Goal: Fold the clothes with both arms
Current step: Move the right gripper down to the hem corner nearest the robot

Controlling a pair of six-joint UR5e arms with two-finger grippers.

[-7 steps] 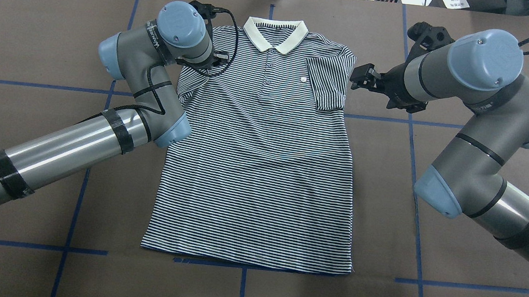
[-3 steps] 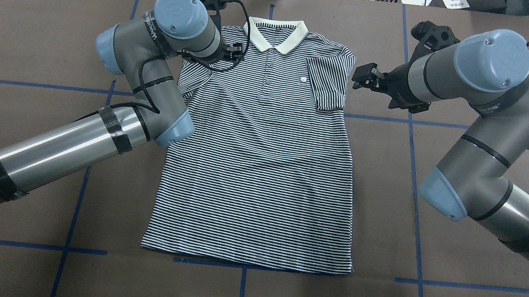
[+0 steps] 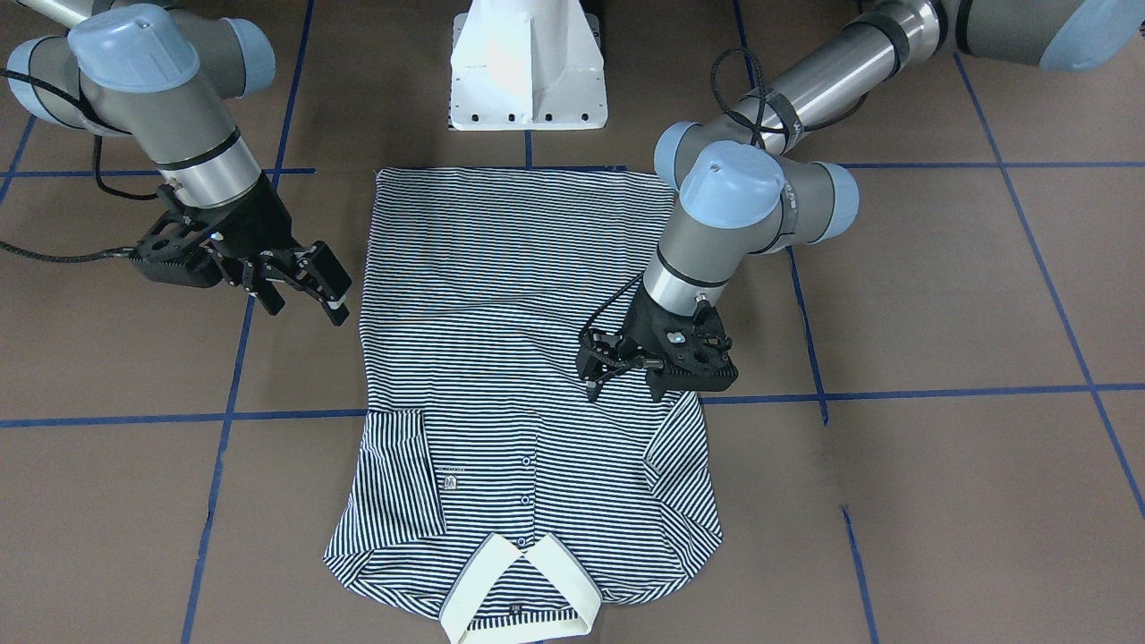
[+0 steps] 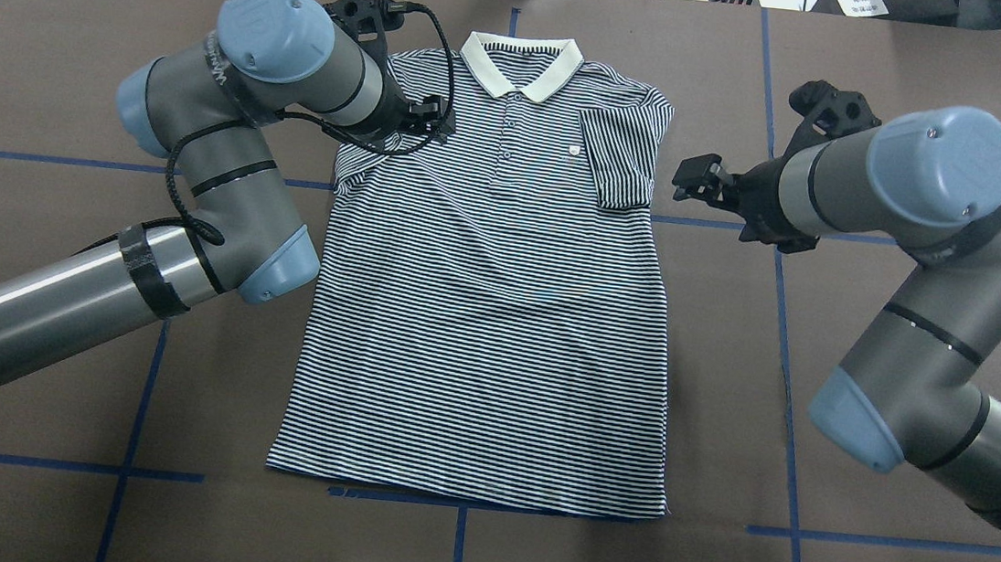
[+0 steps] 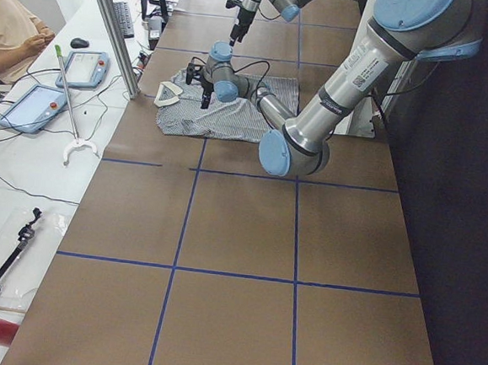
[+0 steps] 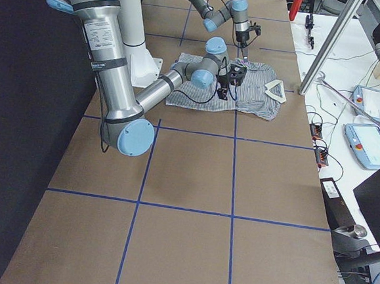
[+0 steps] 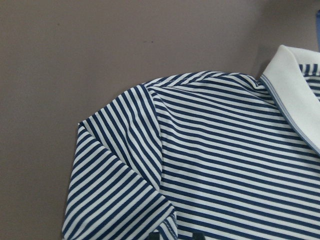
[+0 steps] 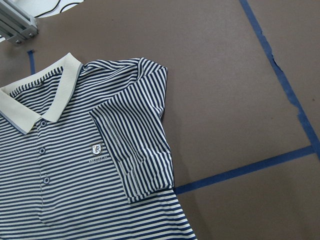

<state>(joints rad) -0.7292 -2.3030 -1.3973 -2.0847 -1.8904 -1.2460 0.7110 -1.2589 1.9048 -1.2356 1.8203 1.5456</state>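
Both arms are the same build. Left arm (image 4: pixel 227 163), in from 8 o'clock overhead: silver tube, dark-grey joint housings, light-blue caps (image 4: pixel 273 16) with tiny screw heads. Black tape bands (image 4: pixel 149 261) wrap the tube; the white lettering on the wrist collar is unreadable. A black cable (image 4: pixel 449 56) loops loose off the wrist. Right arm (image 4: pixel 925 258), from 4 o'clock: same, thin black rings at the joints. Left gripper (image 3: pixel 626 385) and right gripper (image 3: pixel 309 300) are all black. White printed label (image 5: pixel 359 69) on the upright tube. White pedestal (image 3: pixel 528 63) at 12 o'clock in the front view.
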